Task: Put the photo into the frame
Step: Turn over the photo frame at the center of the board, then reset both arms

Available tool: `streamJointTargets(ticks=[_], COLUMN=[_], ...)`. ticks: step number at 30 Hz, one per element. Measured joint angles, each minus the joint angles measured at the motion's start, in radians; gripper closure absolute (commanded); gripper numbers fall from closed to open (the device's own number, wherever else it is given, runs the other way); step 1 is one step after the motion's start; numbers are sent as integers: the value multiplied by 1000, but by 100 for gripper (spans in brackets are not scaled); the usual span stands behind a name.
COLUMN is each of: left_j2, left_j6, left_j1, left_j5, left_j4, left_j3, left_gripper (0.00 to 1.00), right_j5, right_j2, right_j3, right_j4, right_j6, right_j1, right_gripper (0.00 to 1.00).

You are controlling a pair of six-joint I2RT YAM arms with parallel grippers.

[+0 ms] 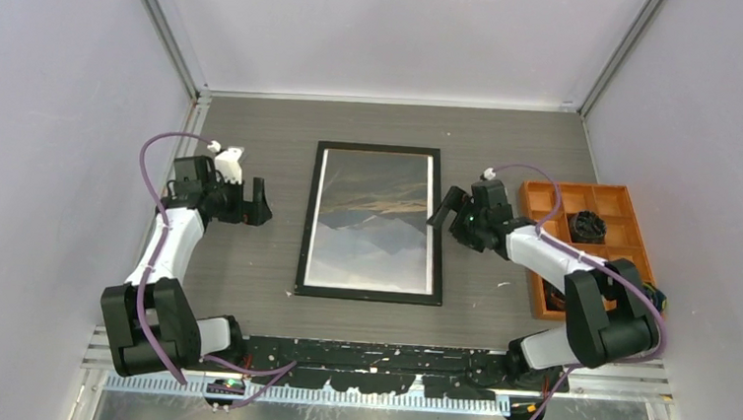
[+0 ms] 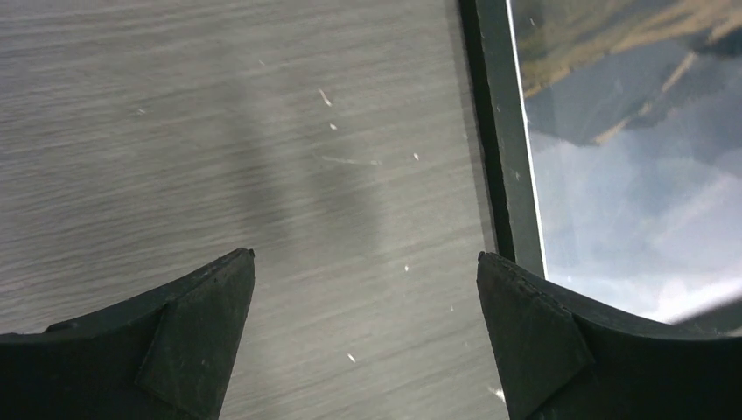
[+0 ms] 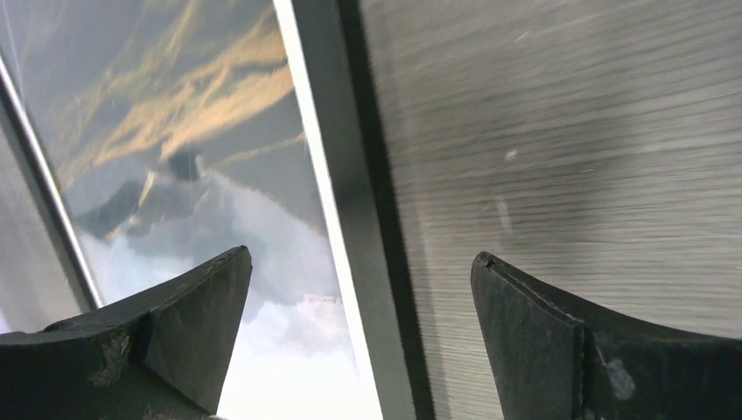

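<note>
Grey tabletop point(image 1: 255, 128), photo point(image 1: 374, 220) seemingly inside frame point(image 1: 380, 149).

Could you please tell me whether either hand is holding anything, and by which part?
Nothing is held: the left hand and the right hand are both open and empty.

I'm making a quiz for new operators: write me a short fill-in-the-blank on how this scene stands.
The photo sits inside the frame, picture side facing ____.
The left gripper and the right gripper both have their jaws ____.
The orange tray stands on the ____ arm's side of the frame.
Missing words: up; open; right.
</note>
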Motion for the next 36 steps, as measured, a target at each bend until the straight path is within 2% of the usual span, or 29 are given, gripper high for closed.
streamJointTargets(ticks=[3,8,13,17,22,25,31,36], left_j2=[0,11,64,91,197,264,311,340], left_j6=[-51,-143,-212,-240,-278,-294,-257,-239], left_j1=[0,0,0,0,-1,-7,-91,-119], left_j5=[-38,-89,-111,-107,-111,-111,-130,-163], left_j4=[67,281,507,734,1066,1197,1456,1458], left_j3=[-16,-122,-215,-314,-436,-459,-525,-524], left_gripper=[0,0,0,0,0,0,0,0], right_j5=[122,397,695,850,924,936,902,794], right_j2=[-43,-83,-119,-140,-216,-235,-112,19], right_j3=[54,173,136,38,-179,-293,-347,-348], right_j4=[-89,-160,-74,21,258,398,658,844], right_j6=[-4,-53,-189,-257,-333,-373,-399,-443], right_j1=[-13,-32,-40,-72,-164,-219,-287,-303], right_gripper=[0,0,0,0,0,0,0,0])
